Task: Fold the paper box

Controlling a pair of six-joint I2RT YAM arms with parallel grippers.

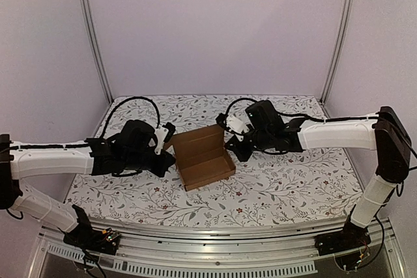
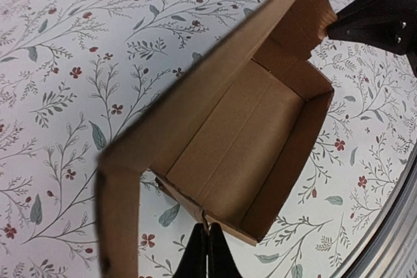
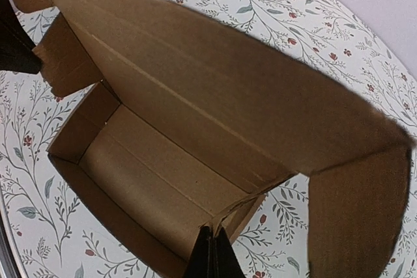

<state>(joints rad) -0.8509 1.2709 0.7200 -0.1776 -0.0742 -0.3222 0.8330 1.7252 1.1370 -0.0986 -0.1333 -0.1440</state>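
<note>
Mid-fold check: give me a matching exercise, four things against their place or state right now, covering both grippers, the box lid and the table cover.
Things
1. left black two-finger gripper
2. right black two-finger gripper
3. lid flap of the plain brown cardboard paper box
4. white floral table cover

Place or state
A. lies under the box
B. closed on the box's right end wall
C. raised open along the far side
D. closed on the box's left end wall

Pairs: 1-D, 2-B, 3-C, 4-A
</note>
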